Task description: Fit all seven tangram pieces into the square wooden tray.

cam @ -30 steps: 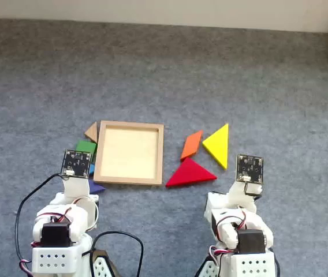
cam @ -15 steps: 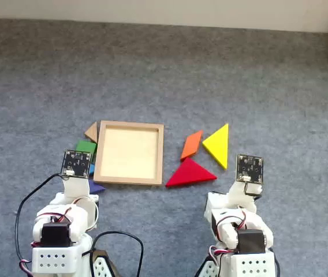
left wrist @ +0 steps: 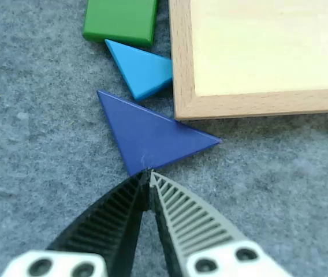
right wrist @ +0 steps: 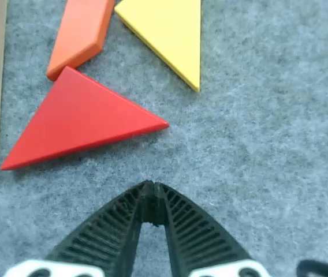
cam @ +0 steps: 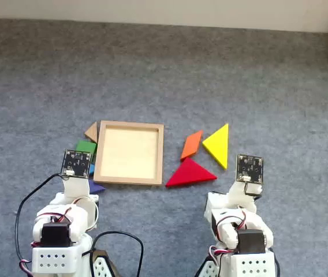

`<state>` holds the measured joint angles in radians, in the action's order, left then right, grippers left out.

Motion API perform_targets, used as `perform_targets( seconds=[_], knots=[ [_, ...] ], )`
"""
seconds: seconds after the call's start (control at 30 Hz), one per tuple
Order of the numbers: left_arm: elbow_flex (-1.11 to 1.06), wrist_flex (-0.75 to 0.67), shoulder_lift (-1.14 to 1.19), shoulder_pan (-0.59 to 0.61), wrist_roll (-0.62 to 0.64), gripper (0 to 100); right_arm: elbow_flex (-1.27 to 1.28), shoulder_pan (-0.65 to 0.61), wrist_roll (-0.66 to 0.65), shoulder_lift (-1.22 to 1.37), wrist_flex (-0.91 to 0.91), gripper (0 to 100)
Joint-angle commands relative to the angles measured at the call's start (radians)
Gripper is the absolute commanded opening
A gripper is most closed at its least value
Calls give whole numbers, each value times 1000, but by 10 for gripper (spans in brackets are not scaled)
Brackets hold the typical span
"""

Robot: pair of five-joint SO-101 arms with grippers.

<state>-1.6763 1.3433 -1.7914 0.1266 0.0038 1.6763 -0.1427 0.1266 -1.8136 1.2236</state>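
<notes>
Unfilled square wooden tray (cam: 131, 124) between two clusters of pieces, probably one share per arm. Left gripper (left wrist: 148, 174) pinched closed, empty, tip just at dark blue wooden triangle (left wrist: 146, 135) — right gripper (right wrist: 151, 190) closed too, empty, short of red wooden triangle (right wrist: 80, 118).

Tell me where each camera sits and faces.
High view: fixed overhead, looking down at the table; left arm and right arm at its near edge.
Left wrist view: on the left arm, looking past its shut left gripper at the dark blue triangle, wooden tray.
Right wrist view: on the right arm, past its shut right gripper at the red triangle.
Shared: high and right wrist views both show the red triangle.
</notes>
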Motion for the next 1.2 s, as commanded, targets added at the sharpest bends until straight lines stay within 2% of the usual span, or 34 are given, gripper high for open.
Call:
perform_targets(
  seconds=[0.0, 0.5, 0.57, 0.73, 0.83, 1.17],
  knots=[
    [-19, 3, -25, 15, 6, 6, 143, -8, -8, -5, 10, 5],
    [-19, 3, -25, 15, 6, 6, 134, -7, -14, -5, 12, 5],
    [-19, 3, -25, 15, 6, 6, 82, -7, -92, -5, 12, 5],
    [-19, 3, -25, 15, 6, 6, -85, -7, -434, -5, 10, 5],
    [-19, 3, -25, 15, 6, 6, -168, 28, -557, -5, 4, 5],
    [-19, 3, -25, 15, 6, 6, -418, 53, -516, 38, -61, 9]
  ],
)
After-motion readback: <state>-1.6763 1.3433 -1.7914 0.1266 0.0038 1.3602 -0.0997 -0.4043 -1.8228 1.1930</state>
